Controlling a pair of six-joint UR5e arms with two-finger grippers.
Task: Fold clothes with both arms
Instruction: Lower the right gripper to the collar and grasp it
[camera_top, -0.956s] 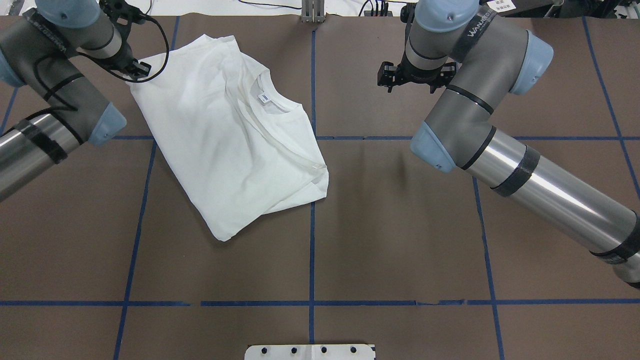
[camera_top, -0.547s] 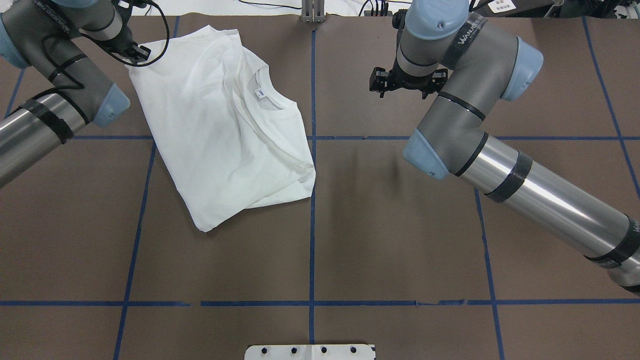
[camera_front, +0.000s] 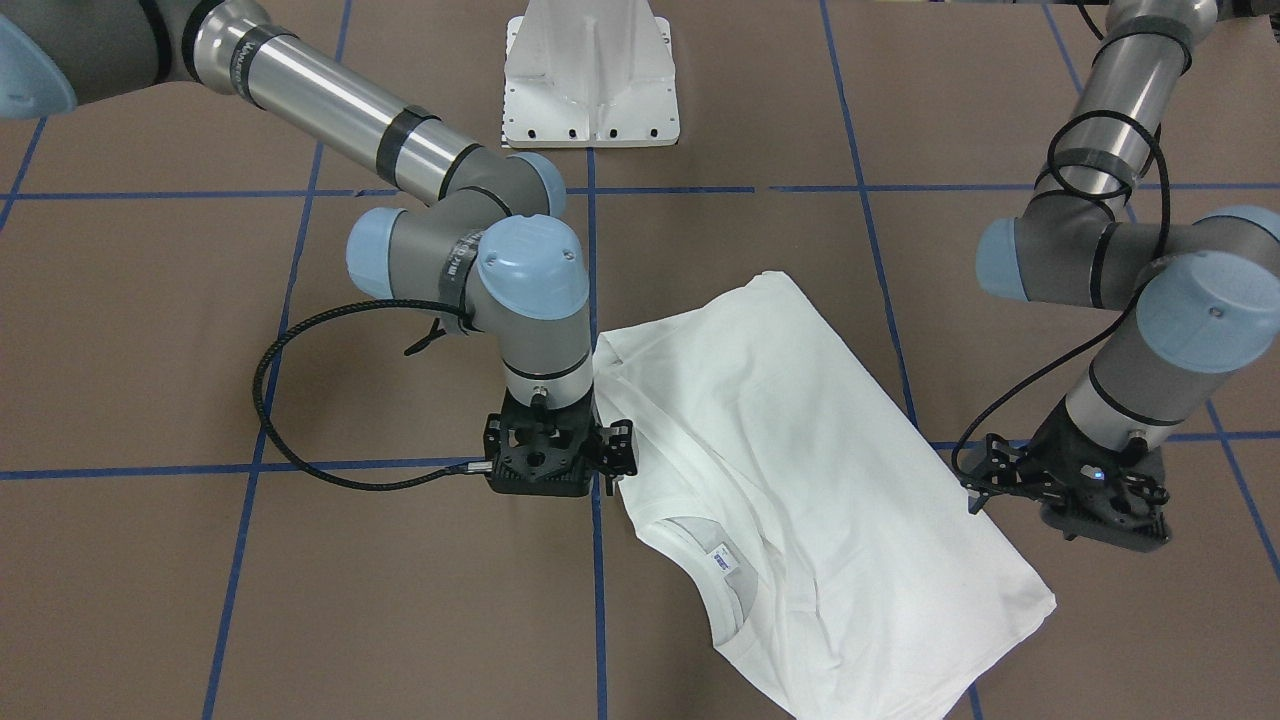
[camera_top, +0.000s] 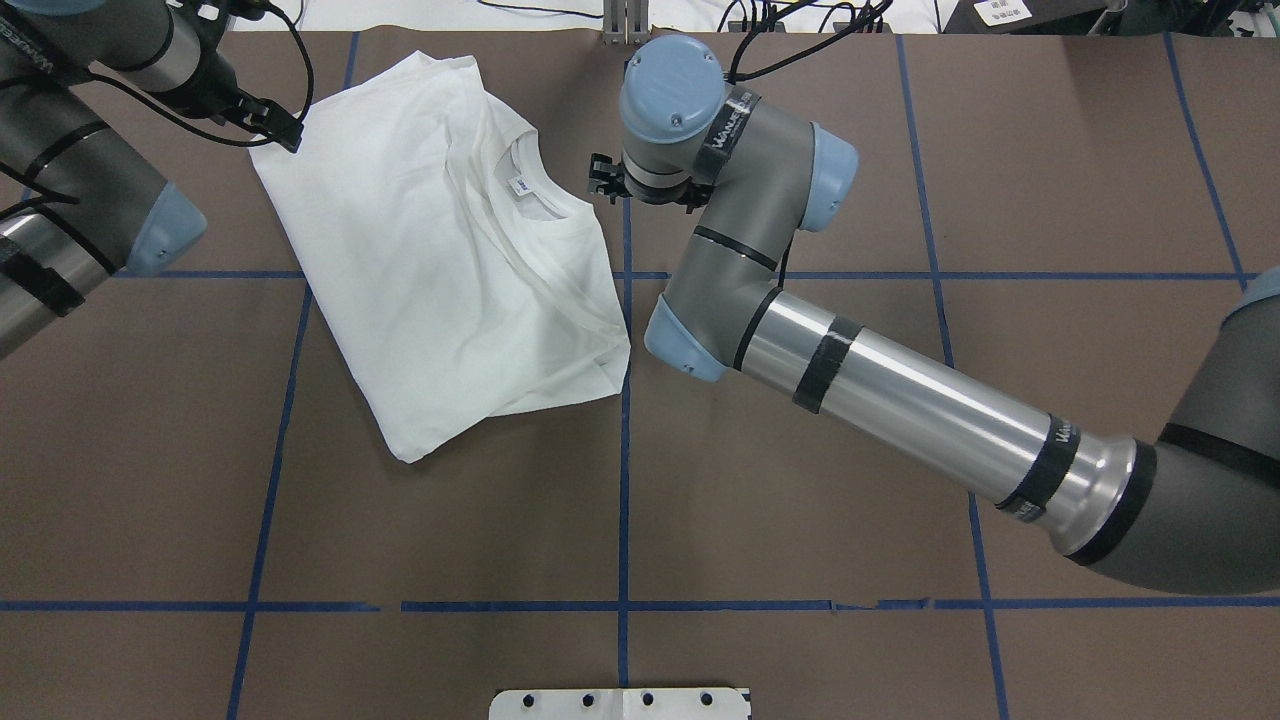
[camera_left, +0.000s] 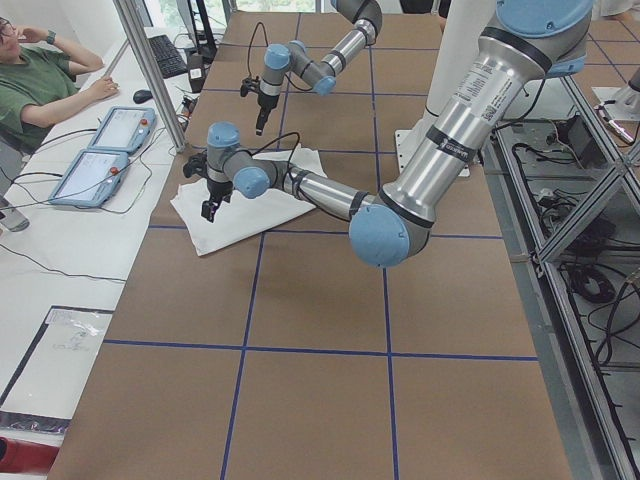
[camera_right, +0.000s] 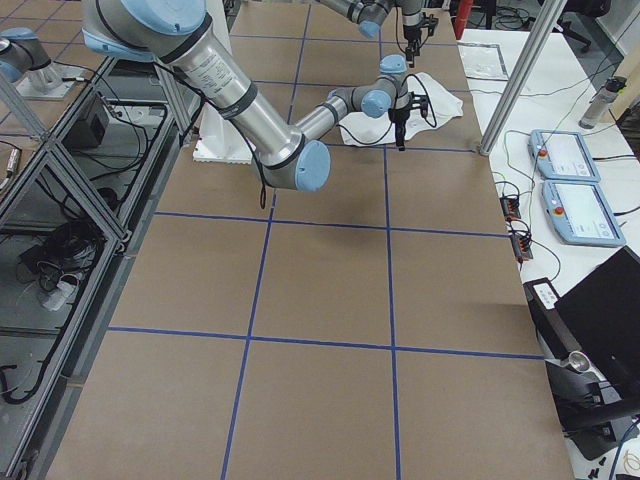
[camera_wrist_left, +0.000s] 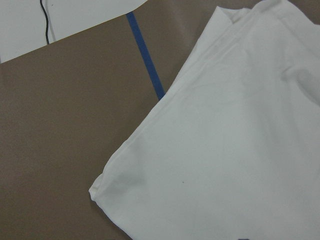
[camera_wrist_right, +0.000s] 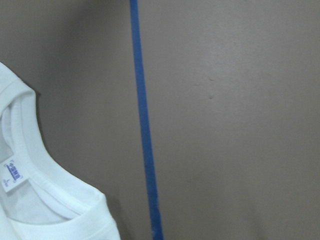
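Note:
The white T-shirt (camera_top: 430, 260) lies folded on the brown table, left of centre, collar and neck label (camera_top: 521, 186) facing up; small printed text shows on the label. It also shows in the front view (camera_front: 800, 470). My left gripper (camera_top: 283, 133) hangs over the shirt's far-left corner, which shows bare in the left wrist view (camera_wrist_left: 102, 187). My right gripper (camera_top: 611, 186) points down just right of the collar, mostly hidden under its wrist; in the front view (camera_front: 550, 475) it stands beside the shirt's edge. The right wrist view shows the collar (camera_wrist_right: 60, 195) and no fingers. Both grippers are open.
The white pedestal base (camera_front: 590, 90) stands at the robot's side of the table. Blue tape lines (camera_top: 624, 500) cross the brown table. A black cable loop (camera_front: 290, 420) hangs by the right wrist. An operator (camera_left: 35, 85) and two pendants (camera_left: 100, 150) are beyond the table's far edge.
The right arm swung left across the table to the shirt's collar. The shirt slid a little up and left at first, then lay still. The left gripper stayed by the far-left corner.

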